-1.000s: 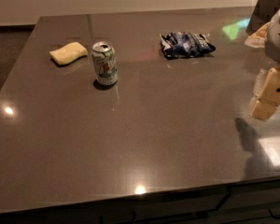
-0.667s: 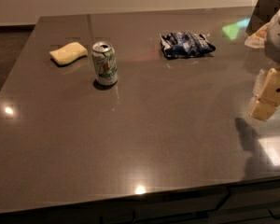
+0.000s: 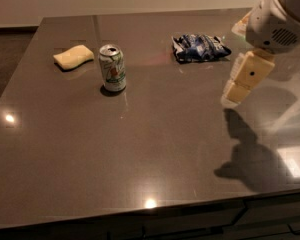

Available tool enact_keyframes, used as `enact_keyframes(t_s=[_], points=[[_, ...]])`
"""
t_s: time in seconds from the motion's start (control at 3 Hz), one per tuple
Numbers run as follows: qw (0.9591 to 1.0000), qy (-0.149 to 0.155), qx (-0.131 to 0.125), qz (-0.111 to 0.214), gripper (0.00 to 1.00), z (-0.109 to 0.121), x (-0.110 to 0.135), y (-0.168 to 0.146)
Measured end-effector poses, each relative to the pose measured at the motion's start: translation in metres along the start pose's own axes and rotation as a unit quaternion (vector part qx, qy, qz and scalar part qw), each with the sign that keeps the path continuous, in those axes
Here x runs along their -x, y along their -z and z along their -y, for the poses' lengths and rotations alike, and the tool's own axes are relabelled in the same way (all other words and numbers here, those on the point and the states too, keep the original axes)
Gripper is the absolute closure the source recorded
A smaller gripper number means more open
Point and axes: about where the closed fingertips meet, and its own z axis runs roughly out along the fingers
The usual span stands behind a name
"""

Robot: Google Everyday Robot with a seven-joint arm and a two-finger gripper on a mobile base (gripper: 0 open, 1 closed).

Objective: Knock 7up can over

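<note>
gripper [image 3: 237,88]: hanging above the right part of the table [image 3: 140,154], clear of the surface, angling down and toward camera-left; fully open
arm [image 3: 280,14]: white housing sitting just above and camera-right of the gripper, running out of the top right corner
7up can [image 3: 112,68]: standing upright on the table, well apart from the gripper on its camera-left and a little farther back; silver top facing up, green and red print showing on the side; nothing touching it
gap: bare tabletop lying between the gripper and the can
snack bag [image 3: 200,47]: dark blue, lying flat behind the gripper and slightly camera-left of it, nearer to it than the can is, not touching it
sponge [image 3: 73,57]: pale yellow, lying flat beyond the can from the gripper's side, near the can but apart from it
shadow [image 3: 250,159]: dark patch falling on the table in front of and below the gripper
table: dark, glossy, throwing back ceiling light spots near the front edge
</note>
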Motion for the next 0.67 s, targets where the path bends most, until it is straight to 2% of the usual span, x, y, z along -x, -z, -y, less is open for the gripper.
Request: enact_keyframes(t_s=[0.33, 0.67], points=[[0.9992, -0.021, -0.003, 0.035, 0.0, 0.026, 0.034, -0.029], [0.9967, -0.043, 0.003, 0.069, 0.0, 0.048, 0.068, -0.062]])
